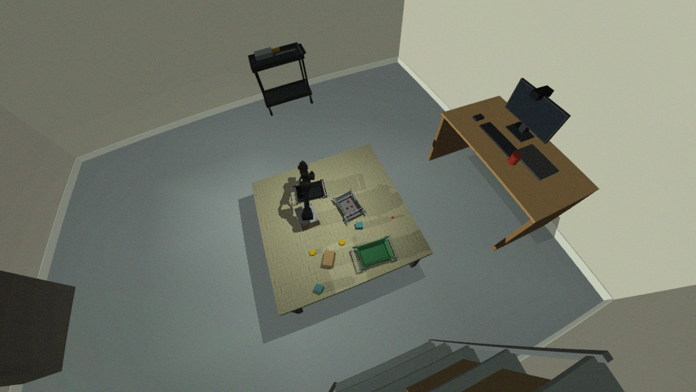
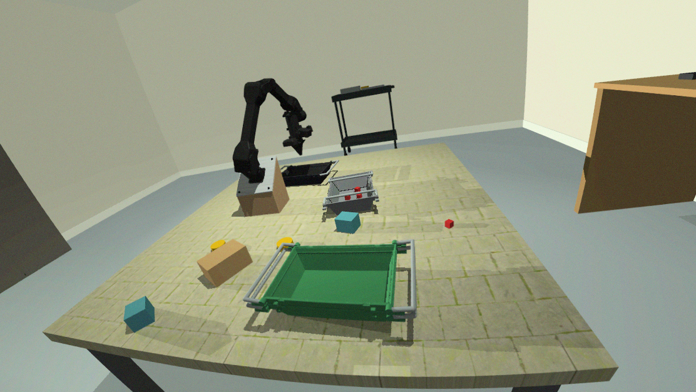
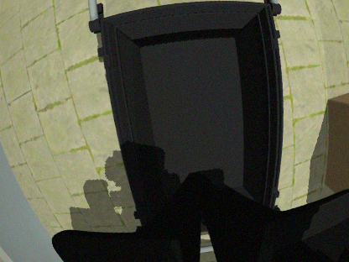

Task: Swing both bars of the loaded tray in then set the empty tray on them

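The grey tray stands mid-table with several red blocks inside. Its two wire bars appear to lie across its top near the ends; their exact seating is too small to tell. The empty black tray lies open side up and looks flat on the table beside the robot's base. Its bars are swung out past its ends. My gripper is shut and empty, pointing down above the black tray. In the wrist view the fingers hide part of its near end.
An empty green tray with bars out is near the front edge. Teal blocks, a tan block, yellow discs and a loose red cube lie around. The base block adjoins the black tray.
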Controlling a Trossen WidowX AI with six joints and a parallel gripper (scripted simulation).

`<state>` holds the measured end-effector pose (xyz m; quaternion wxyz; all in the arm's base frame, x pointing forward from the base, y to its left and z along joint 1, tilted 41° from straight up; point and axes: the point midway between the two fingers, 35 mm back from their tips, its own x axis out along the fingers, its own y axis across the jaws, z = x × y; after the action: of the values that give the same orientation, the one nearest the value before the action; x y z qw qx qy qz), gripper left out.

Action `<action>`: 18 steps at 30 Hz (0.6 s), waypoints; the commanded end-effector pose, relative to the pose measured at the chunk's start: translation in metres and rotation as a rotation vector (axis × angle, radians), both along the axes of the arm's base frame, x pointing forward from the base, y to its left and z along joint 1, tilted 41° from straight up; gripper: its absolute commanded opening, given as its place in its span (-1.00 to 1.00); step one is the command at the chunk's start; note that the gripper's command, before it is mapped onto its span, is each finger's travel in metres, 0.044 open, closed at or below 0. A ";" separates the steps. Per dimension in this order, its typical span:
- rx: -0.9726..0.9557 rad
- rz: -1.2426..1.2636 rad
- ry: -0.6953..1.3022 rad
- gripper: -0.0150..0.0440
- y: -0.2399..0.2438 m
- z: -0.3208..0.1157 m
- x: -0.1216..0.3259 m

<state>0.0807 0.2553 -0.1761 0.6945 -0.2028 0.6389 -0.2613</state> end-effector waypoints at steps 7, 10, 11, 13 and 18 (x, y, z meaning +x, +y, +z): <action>0.004 0.006 -0.001 -0.49 0.029 0.038 -0.003; 0.004 0.006 0.000 -0.49 0.031 0.040 -0.003; -0.007 0.013 0.001 -0.49 0.023 0.032 -0.003; -0.007 0.013 0.001 -0.49 0.023 0.032 -0.003; -0.007 0.013 0.001 -0.49 0.023 0.032 -0.003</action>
<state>0.0782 0.2784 -0.1440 0.6952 -0.2092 0.6371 -0.2591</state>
